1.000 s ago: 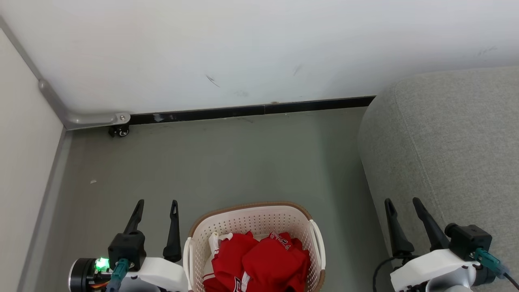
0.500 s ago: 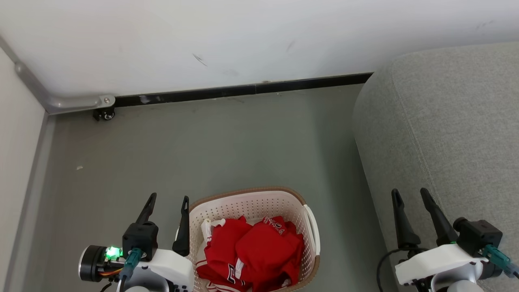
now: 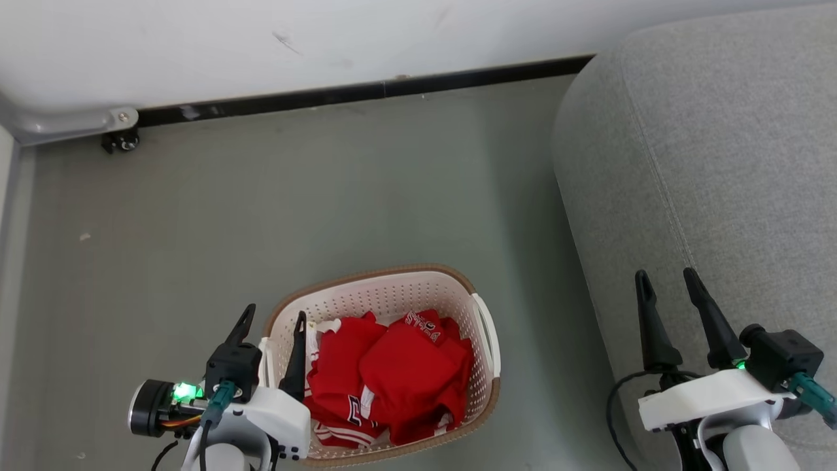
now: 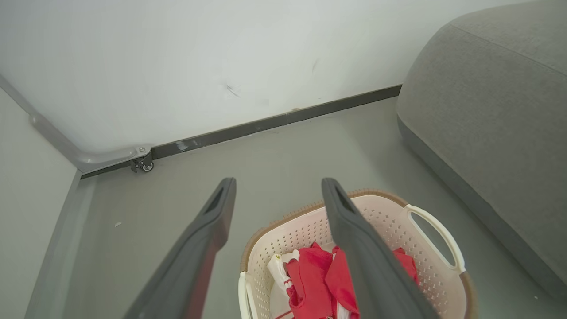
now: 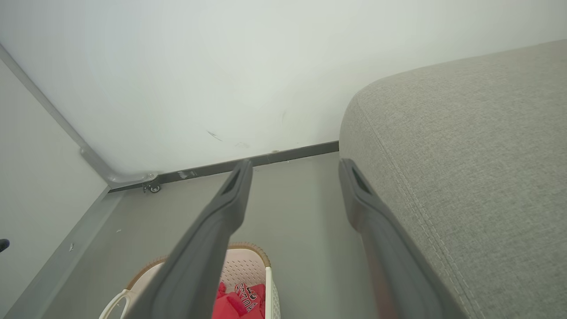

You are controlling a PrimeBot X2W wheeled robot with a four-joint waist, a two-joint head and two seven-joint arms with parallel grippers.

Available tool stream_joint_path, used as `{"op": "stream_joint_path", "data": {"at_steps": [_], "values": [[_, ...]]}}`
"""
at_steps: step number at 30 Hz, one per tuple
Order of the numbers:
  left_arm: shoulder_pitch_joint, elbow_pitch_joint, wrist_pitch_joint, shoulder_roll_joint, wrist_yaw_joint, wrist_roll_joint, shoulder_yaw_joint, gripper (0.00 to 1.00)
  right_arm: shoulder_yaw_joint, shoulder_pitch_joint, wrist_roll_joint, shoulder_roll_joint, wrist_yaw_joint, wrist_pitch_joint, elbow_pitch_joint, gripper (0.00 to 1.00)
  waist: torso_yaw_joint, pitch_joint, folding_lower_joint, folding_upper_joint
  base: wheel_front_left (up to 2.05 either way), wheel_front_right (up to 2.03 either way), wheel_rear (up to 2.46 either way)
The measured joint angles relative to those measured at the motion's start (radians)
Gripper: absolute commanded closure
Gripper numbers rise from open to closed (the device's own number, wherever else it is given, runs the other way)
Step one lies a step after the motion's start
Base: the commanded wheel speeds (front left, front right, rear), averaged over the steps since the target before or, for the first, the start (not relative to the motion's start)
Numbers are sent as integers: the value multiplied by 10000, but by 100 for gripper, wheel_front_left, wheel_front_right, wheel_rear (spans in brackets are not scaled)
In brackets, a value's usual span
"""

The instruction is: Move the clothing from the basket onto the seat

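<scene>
Left gripper [image 3: 271, 318], wide open and empty, hangs at the basket's [image 3: 382, 278] lower-left rim, nearest the clothing [image 3: 392, 373].

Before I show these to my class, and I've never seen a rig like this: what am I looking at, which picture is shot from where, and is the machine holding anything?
It is a wheeled robot with two arms. Each ends in a hand with two long dark fingers. One picture comes from a camera on its head, looking down. There the left hand is at lower left and the right hand at lower right. The other two come from cameras on the wrists, looking along each hand's own fingers. On the grey floor stands a cream basket holding red clothing. The big grey seat is to the right. Both hands are open and hold nothing. In the head picture the left hand appears over the basket's left edge; the right one appears over the seat's edge.
</scene>
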Motion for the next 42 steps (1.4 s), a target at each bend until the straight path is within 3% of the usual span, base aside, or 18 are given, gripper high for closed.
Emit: {"op": "stream_joint_path", "data": {"at_steps": [42], "values": [[-1935, 2313, -8, 337, -42, 353, -199, 0, 345, -2333, 140, 4, 0, -339, -360, 0, -957, 3054, -1, 0, 0, 0, 0]]}}
